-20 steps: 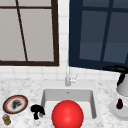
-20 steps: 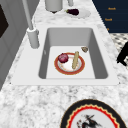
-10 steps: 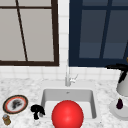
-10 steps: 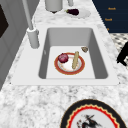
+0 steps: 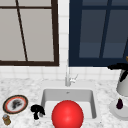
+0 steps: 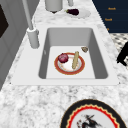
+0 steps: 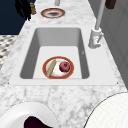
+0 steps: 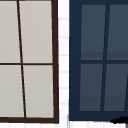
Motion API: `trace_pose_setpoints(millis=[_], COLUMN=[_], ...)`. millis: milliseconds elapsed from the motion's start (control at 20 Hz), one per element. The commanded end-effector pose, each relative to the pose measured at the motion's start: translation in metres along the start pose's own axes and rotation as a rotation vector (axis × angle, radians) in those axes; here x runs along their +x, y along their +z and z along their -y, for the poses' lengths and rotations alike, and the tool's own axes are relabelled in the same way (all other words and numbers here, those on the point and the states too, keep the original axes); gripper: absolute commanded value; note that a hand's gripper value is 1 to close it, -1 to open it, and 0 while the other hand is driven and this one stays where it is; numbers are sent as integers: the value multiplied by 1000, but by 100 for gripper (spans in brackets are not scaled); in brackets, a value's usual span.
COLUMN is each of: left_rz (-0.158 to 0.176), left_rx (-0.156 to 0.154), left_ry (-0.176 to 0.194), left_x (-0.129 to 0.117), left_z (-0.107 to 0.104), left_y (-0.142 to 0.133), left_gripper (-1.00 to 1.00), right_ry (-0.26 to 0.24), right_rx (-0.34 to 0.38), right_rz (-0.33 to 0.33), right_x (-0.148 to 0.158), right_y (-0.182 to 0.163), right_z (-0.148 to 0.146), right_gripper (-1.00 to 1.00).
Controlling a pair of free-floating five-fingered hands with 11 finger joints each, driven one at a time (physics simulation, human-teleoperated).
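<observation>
Front view | two hands, the left one curled, holding nothing | two rimmed plates | one faucet

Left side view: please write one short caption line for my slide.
Sink holding a red-rimmed plate with a red onion and a breadstick; a black hand hovers at its right edge.

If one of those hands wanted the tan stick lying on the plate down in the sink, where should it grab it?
Probably across its middle, coming straight down from above. The stick lies flat on the red-rimmed plate, long and narrow, so fingers could close on its two long sides. The sink walls block a low sideways approach, and the purple-red ball beside it leaves the stick's other side freer.
</observation>
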Motion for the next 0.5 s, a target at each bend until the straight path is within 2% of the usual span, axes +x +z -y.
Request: trace_pose_setpoints(millis=[0, 50, 100, 250, 450], left_rz=[0, 0, 0, 0, 0], left_rx=[0, 0, 0, 0, 0], left_ry=[0, 0, 0, 0, 0], left_x=[0, 0, 0, 0, 0], left_z=[0, 0, 0, 0, 0], left_y=[0, 0, 0, 0, 0], left_gripper=[0, 0, 0, 0, 0], right_ry=[29, 26, 67, 71, 51], right_rx=[21, 44, 91, 140, 90], right_rz=[41, 0, -9, -33, -124], right_x=[9, 11, 19, 27, 43], right_y=[1, -11, -16, -26, -29], right_z=[-3, -3, -4, -9, -23], right_gripper=[-100, -100, -100, -100, -100])
